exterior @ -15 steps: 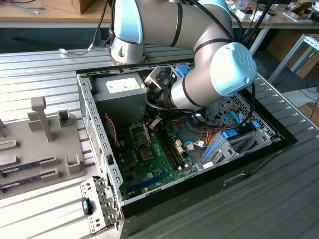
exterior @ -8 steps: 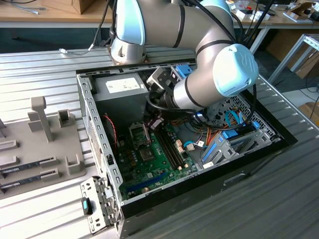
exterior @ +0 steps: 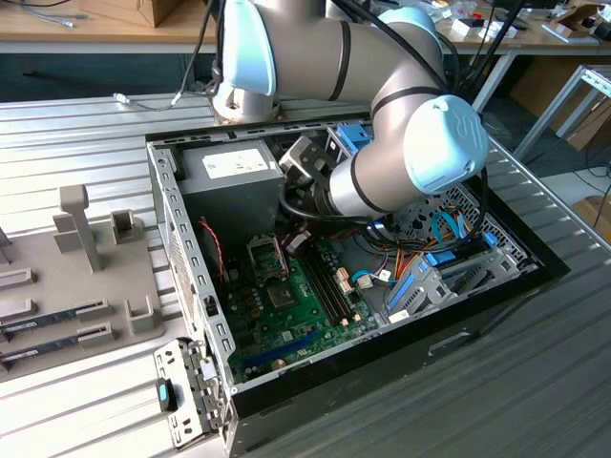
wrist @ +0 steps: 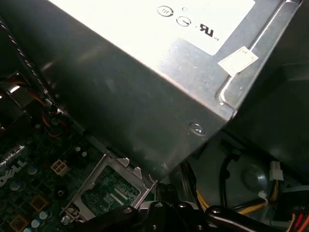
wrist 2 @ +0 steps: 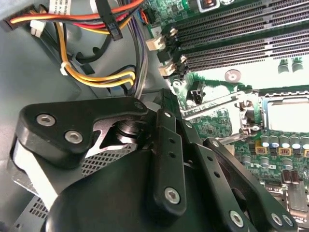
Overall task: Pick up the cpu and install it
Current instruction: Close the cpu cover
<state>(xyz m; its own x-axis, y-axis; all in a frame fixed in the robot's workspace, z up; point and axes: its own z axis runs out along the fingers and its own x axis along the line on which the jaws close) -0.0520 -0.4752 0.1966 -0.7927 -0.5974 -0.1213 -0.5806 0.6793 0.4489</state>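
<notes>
My gripper is down inside the open computer case, just above the green motherboard and right beside the dark socket frame. In the second wrist view its black linkage takes up the foreground and its tips are hidden. Past it lies the socket frame with its wire lever. A pale silver-grey square, apparently the cpu, lies flat inside that frame. In the first wrist view the hinged lid stands tilted up from the board.
The grey power supply rises close behind the socket. Coloured cables run beside the gripper. Memory slots lie next to the socket. The metal case wall and a grey fixture tray are at the exterior view's left.
</notes>
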